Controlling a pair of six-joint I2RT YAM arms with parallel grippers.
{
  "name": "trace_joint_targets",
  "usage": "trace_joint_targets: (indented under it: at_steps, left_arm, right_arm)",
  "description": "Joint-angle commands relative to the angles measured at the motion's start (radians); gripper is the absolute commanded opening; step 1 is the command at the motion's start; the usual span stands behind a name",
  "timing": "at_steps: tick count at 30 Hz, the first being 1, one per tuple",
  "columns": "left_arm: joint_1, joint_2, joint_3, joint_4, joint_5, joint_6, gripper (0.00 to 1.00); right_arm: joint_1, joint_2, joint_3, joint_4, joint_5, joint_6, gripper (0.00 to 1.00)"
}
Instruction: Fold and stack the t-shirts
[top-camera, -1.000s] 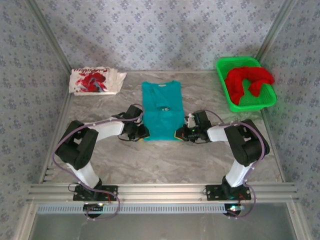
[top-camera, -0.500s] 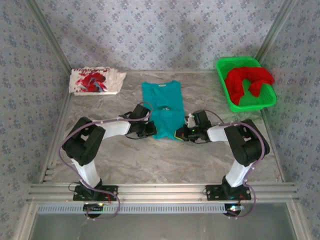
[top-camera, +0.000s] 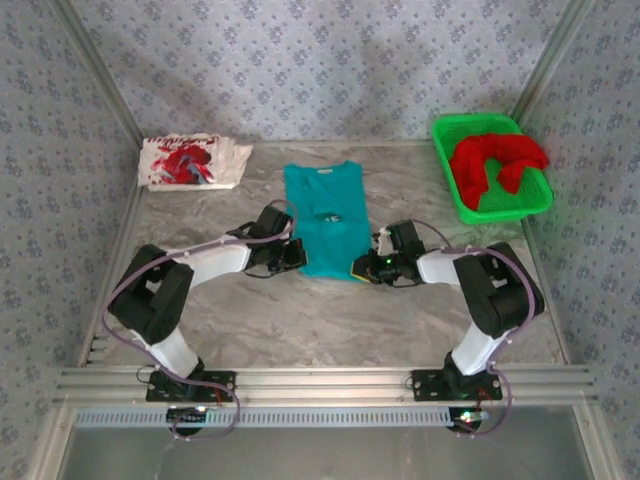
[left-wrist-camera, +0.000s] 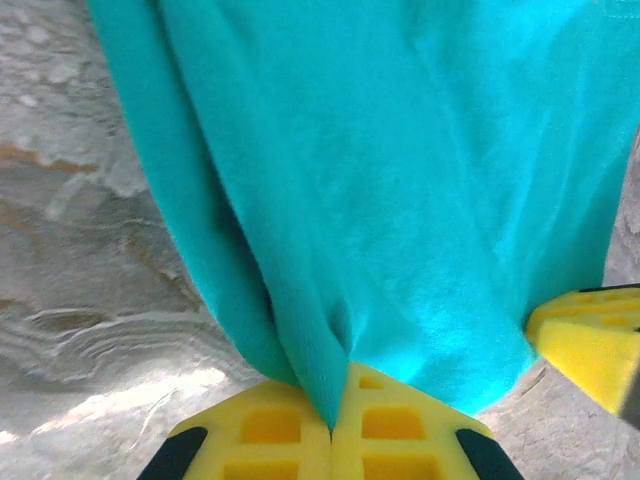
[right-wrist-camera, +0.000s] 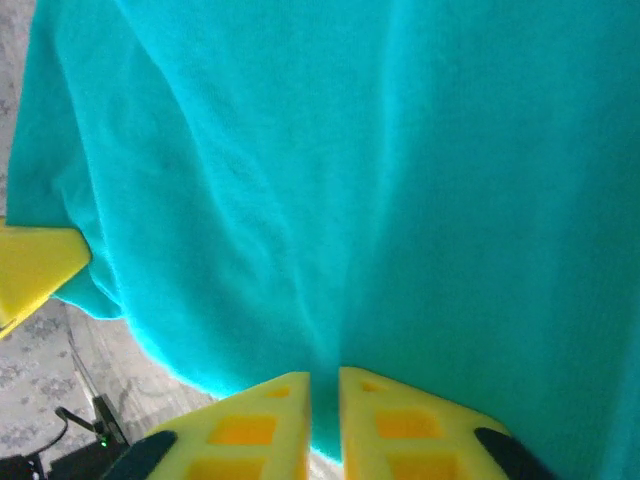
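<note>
Lying lengthwise near-to-far: teal t-shirt (top-camera: 325, 215), collar far.

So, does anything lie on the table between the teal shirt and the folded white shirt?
Nothing visible does. Between the teal shirt and the white shirt there is bare table. The basket stands far off on the right.

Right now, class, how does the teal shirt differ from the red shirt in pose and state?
The teal shirt lies stretched out on the table; the red shirt sits bunched in the green basket. The left jaws are shut on the teal shirt's near hem; nothing touches the red shirt. Both are soft cloth, not yet stacked.
</note>
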Motion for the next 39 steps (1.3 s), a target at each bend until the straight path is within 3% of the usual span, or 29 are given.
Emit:
trace_joint_targets:
  at_steps: [1,7,11,23,33,39]
  left_arm:
    - [0.013,-0.040,-0.037,-0.043,-0.016,0.023,0.00]
    - [0.021,-0.045,-0.065,-0.011,0.002,0.015,0.00]
    - [0.023,-0.028,-0.069,0.006,0.017,0.016,0.00]
    - [0.025,-0.028,-0.096,0.045,0.034,0.003,0.00]
    - [0.024,-0.035,-0.112,0.065,0.040,-0.002,0.00]
    - [0.025,-0.040,-0.118,0.067,0.037,-0.002,0.00]
  right_arm:
    - [-0.008,-0.105,0.039,-0.155,0.020,-0.034,0.27]
    - [-0.088,-0.244,-0.018,-0.269,0.032,0.005,0.43]
    - [-0.123,-0.231,-0.059,-0.267,0.029,0.017,0.44]
    - [-0.063,-0.104,-0.064,-0.136,-0.020,0.076,0.43]
    - [-0.049,-0.102,-0.042,-0.105,0.043,0.107,0.40]
    - [-0.049,-0.100,-0.021,-0.104,0.064,0.108,0.32]
